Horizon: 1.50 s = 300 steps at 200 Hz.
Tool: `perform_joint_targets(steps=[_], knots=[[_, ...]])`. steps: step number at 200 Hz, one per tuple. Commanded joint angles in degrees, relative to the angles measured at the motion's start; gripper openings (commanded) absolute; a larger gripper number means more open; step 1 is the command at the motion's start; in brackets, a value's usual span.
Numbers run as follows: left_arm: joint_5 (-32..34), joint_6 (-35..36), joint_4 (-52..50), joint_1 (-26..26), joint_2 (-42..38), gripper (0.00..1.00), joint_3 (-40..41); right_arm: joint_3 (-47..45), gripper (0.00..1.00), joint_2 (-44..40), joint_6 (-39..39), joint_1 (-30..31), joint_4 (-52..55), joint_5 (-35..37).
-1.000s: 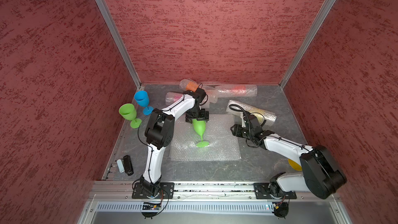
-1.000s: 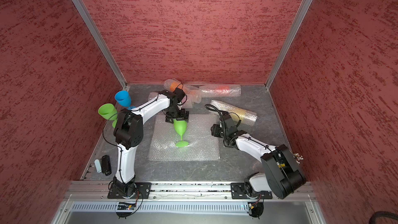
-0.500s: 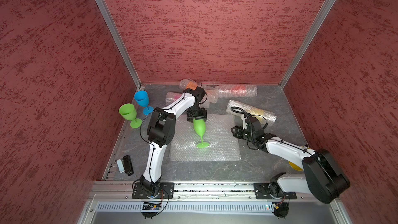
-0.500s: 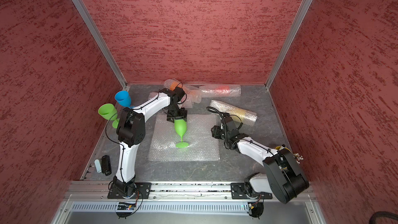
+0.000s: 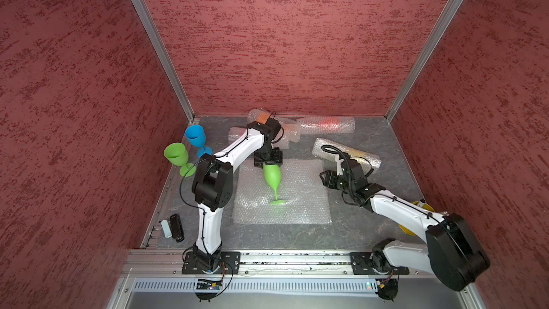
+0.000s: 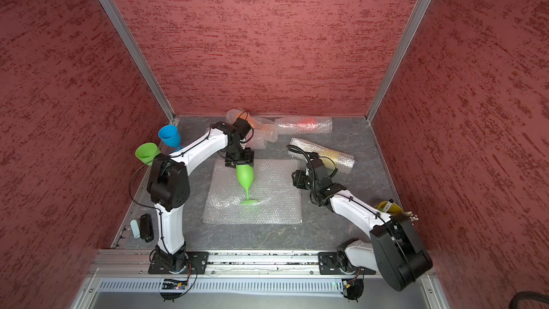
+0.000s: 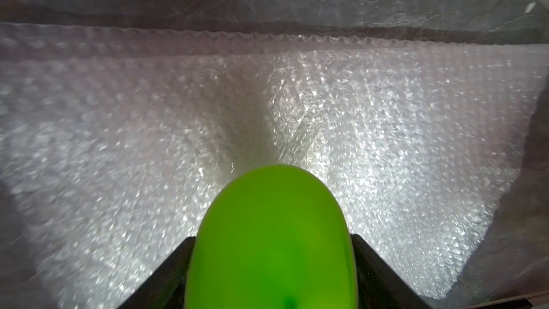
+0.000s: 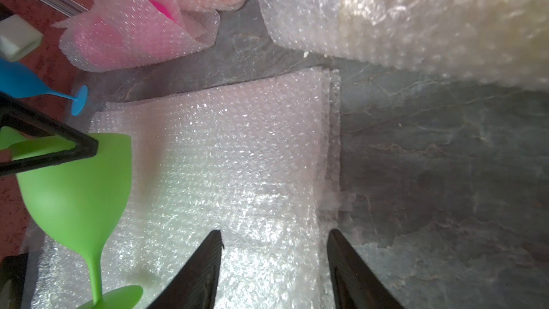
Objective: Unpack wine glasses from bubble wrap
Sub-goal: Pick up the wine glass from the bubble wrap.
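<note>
Left gripper (image 5: 269,164) pinches the bowl of a tilted bright-green plastic goblet (image 5: 272,177), the flat clear bubble-wrap sheet (image 5: 306,206) beneath it. The right gripper (image 8: 274,242) is spread and empty at the sheet's edge (bubble-wrapped rolls (image 5: 325,123) crowd behind the sheet).

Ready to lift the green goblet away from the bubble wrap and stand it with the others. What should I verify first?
1. Left gripper closed on green goblet at the bowl: ok.
2. Goblet out of its wrapping, bubble-wrap sheet lying flat beneath: ok.
3. Goblet's foot clear of the sheet: cannot tell.
4. Right gripper open, empty, over the sheet's edge: ok.
5. Blue goblet and second green goblet standing upright: ok.
</note>
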State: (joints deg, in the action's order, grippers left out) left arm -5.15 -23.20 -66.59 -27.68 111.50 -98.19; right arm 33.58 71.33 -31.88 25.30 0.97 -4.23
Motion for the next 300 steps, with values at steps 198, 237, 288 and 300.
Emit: perform_joint_targets(steps=[198, 237, 288, 300], knots=[[22.2, -5.7, 11.4, -14.1, -22.6, 0.88, 20.7, 3.9, 0.6, -10.2, 0.8, 0.0, 6.5, 4.5], [21.5, -6.4, 11.3, -14.9, -23.6, 0.89, 21.0, 3.3, 0.59, -11.6, 0.6, 0.0, 6.5, 5.1], [20.4, -7.3, 12.3, -15.1, -24.7, 0.9, 23.4, 3.4, 0.6, -12.9, 0.4, 0.0, 7.1, 5.3], [20.6, -7.5, 12.4, -15.2, -25.0, 0.89, 23.6, 3.3, 0.6, -13.3, 0.5, 0.0, 7.4, 5.5]])
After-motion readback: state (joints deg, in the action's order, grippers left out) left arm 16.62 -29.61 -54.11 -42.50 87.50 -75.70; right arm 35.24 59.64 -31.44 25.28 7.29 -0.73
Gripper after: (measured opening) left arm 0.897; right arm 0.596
